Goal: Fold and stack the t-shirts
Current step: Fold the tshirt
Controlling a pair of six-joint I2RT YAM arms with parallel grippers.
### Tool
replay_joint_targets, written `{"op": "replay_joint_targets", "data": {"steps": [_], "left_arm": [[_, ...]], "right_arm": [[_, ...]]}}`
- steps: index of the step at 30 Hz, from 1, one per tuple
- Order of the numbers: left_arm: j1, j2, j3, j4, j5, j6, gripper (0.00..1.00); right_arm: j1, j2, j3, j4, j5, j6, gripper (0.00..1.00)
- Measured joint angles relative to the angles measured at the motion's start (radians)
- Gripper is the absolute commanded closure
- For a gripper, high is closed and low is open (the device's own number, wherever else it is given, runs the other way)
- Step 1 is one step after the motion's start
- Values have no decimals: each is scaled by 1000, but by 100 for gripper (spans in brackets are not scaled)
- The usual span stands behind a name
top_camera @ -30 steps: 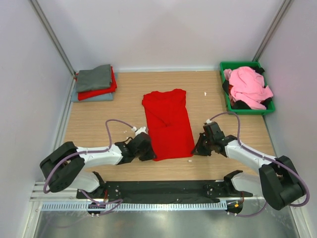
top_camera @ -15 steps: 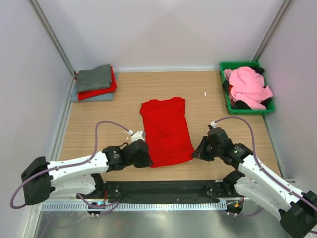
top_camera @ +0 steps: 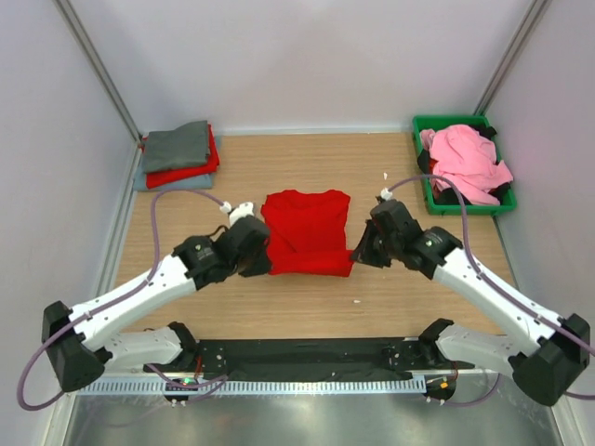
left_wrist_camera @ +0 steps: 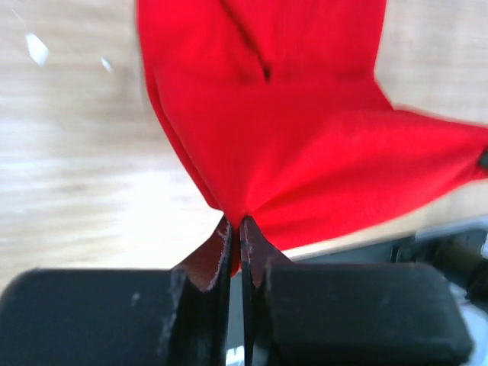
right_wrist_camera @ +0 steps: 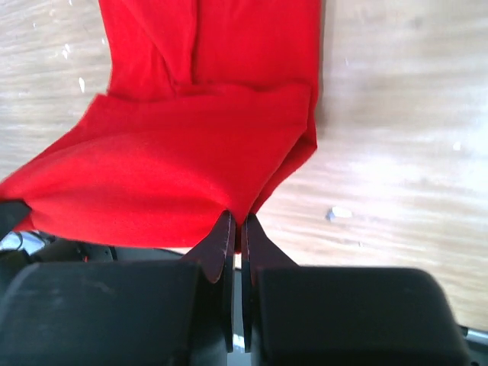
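Top cam: the large bright red cloth t-shirt [top_camera: 307,232] lies mid-table on the light wooden tabletop [top_camera: 279,307]. I've got the L gripper [top_camera: 258,253] at its 8 o'clock corner and the R gripper [top_camera: 359,251] at its 4 o'clock corner. On both wrist cams the jaws are pressed together, each clamped on a pinch of red cloth. The near edge is stretched btwn the two claws and raised off the wood. At the table's 10 o'clock is a folded stack: grey cloth shirt [top_camera: 177,144] on top, folded red shirt [top_camera: 181,173] under it, light blue-grey shirt [top_camera: 172,183] at the bottom. At 2 o'clock a green plastic bin [top_camera: 462,208] holds a crumpled pink shirt [top_camera: 465,163] over a dark shirt [top_camera: 453,195].
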Motion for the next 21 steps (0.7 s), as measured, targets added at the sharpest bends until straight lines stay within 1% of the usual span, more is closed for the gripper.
{"op": "replay_joint_targets", "data": {"steps": [4, 7, 11, 16, 18, 19, 20, 21], "left_arm": [[149, 109, 94, -10, 39, 107, 94], [233, 203, 161, -13, 84, 174, 94], [310, 320, 266, -8, 139, 250, 95], [397, 486, 427, -12, 210, 329, 95], [429, 554, 495, -19, 238, 353, 94], [445, 595, 539, -26, 253, 367, 92], [462, 640, 587, -29, 270, 379, 90], [478, 692, 647, -51, 290, 391, 86]], "right_arm": [[-27, 151, 136, 10, 24, -62, 99], [-63, 249, 210, 19, 20, -103, 99], [-124, 374, 318, 20, 7, -155, 99], [-185, 491, 448, 17, -13, -209, 99], [-211, 553, 509, 11, -28, -231, 99], [-220, 577, 532, 12, -33, -238, 99], [-234, 612, 566, 5, -38, -248, 99], [-250, 654, 602, 2, -45, -257, 98]]}}
